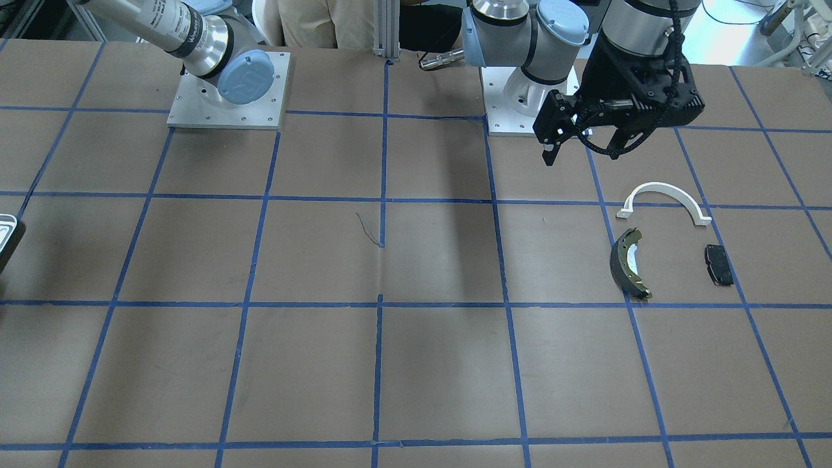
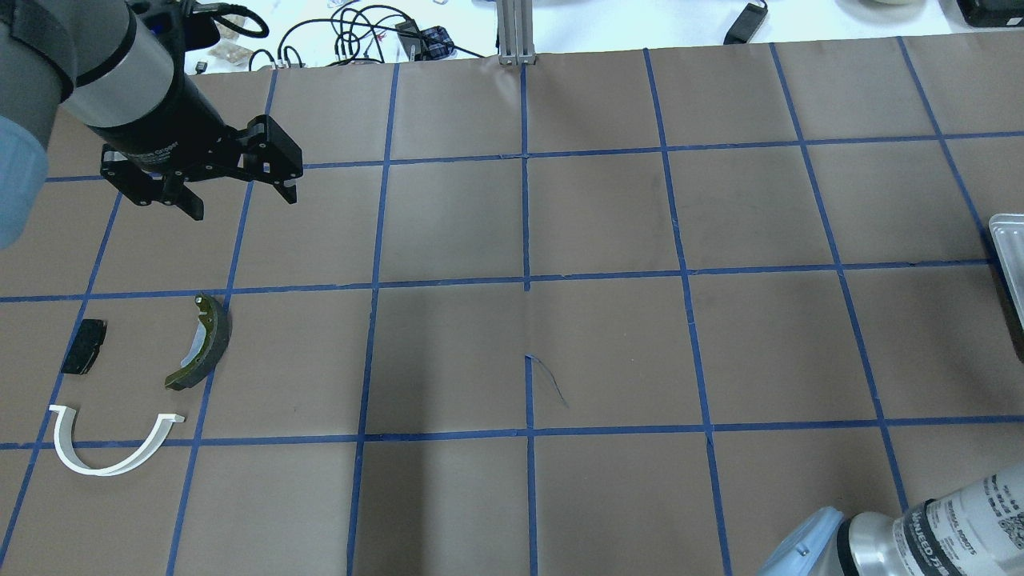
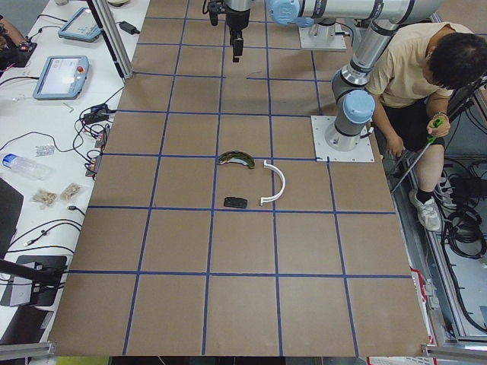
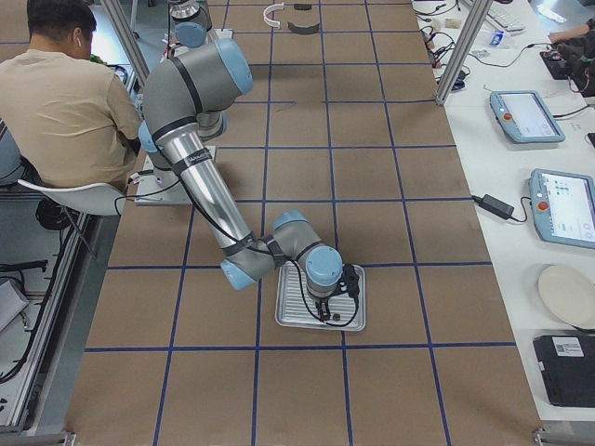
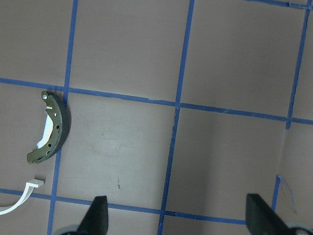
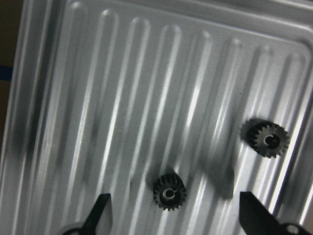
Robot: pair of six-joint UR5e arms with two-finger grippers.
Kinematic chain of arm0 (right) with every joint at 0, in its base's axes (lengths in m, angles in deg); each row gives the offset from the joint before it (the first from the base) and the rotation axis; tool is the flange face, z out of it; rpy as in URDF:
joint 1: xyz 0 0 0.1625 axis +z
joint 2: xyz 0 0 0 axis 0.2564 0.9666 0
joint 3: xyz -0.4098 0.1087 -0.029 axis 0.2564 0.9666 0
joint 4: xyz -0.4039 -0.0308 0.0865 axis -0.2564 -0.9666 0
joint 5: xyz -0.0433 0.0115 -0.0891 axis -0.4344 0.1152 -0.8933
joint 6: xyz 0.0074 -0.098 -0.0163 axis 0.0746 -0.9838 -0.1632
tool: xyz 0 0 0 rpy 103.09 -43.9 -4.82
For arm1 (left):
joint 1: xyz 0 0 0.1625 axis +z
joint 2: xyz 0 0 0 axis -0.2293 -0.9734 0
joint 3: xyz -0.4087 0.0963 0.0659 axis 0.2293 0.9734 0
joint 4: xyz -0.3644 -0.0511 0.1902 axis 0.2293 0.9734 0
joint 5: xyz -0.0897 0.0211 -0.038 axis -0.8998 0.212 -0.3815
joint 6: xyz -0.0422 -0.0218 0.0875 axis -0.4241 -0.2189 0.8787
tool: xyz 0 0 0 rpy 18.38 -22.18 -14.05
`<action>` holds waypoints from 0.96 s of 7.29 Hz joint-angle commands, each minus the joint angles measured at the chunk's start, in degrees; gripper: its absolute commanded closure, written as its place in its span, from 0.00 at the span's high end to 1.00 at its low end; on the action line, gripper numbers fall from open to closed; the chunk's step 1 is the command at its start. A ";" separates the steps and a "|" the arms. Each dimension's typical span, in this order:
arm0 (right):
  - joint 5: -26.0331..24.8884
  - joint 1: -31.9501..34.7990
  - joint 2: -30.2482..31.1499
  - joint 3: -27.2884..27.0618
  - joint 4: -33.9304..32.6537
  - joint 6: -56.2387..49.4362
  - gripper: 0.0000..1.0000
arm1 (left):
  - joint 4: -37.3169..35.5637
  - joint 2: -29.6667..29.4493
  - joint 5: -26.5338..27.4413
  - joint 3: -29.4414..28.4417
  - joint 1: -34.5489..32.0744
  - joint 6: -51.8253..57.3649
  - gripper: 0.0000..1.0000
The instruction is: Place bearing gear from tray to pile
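The ribbed metal tray (image 6: 58,98) holds two small dark bearing gears, one (image 6: 169,192) between and just ahead of my right gripper's fingertips, the other (image 6: 265,139) further right. My right gripper (image 6: 176,215) is open and empty over the tray (image 4: 297,302). The tray's edge also shows in the front view (image 1: 5,229) and the overhead view (image 2: 1010,252). The pile lies far across the table: white arch bracket (image 2: 112,460), dark brake shoe (image 2: 204,340), black pad (image 2: 84,346). My left gripper (image 2: 240,200) is open and empty, hovering beyond the pile.
Blue tape lines grid the brown table. The two arm base plates (image 1: 227,91) (image 1: 520,107) sit at the robot's edge. A person in a beige shirt (image 4: 65,102) sits beside the bases. Screens and cables lie on the side bench (image 4: 558,204).
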 commanded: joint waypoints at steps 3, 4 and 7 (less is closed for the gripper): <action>0.21 0.08 -0.18 0.04 -0.18 1.10 0.15 | 0.02 0.00 0.00 0.00 0.06 0.00 1.00; 0.29 0.35 -0.61 0.04 -0.45 1.45 0.05 | 0.02 0.00 0.00 0.00 0.06 0.00 1.00; 0.21 2.62 0.52 0.39 -1.15 6.01 0.00 | 0.02 0.00 0.00 0.00 0.15 0.00 1.00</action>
